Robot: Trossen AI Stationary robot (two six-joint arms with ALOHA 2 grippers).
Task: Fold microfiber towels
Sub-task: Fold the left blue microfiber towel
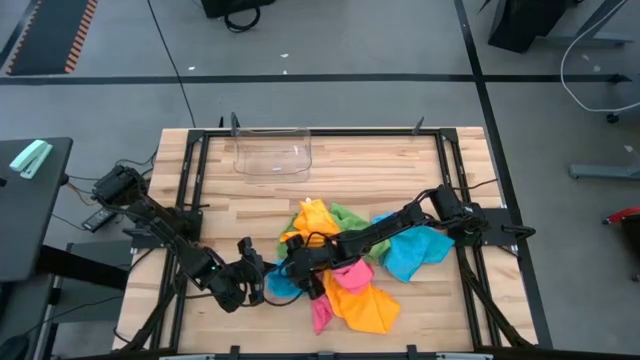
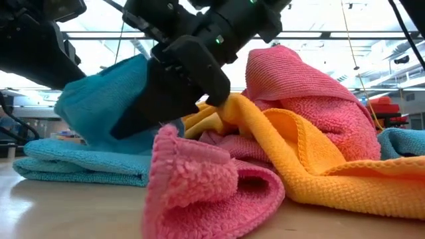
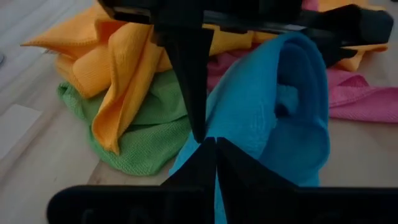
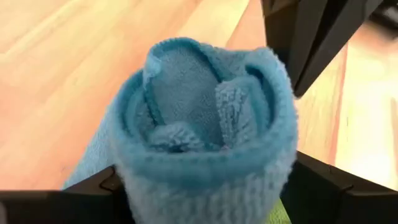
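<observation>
On wooden table (image 1: 400, 160), towel pile (image 1: 345, 265), grey floor (image 1: 330, 40)

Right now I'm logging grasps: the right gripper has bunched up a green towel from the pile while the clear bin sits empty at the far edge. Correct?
Not quite: the right gripper is part open around a towel that the left gripper holds, and that towel is blue, not green, as the right wrist view shows. The green towel lies in the pile. The clear bin does sit empty at the table's far edge.

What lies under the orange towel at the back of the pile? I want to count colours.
A green towel lies under the orange towel, flat on the table. Whatever else sits beneath is covered.
</observation>
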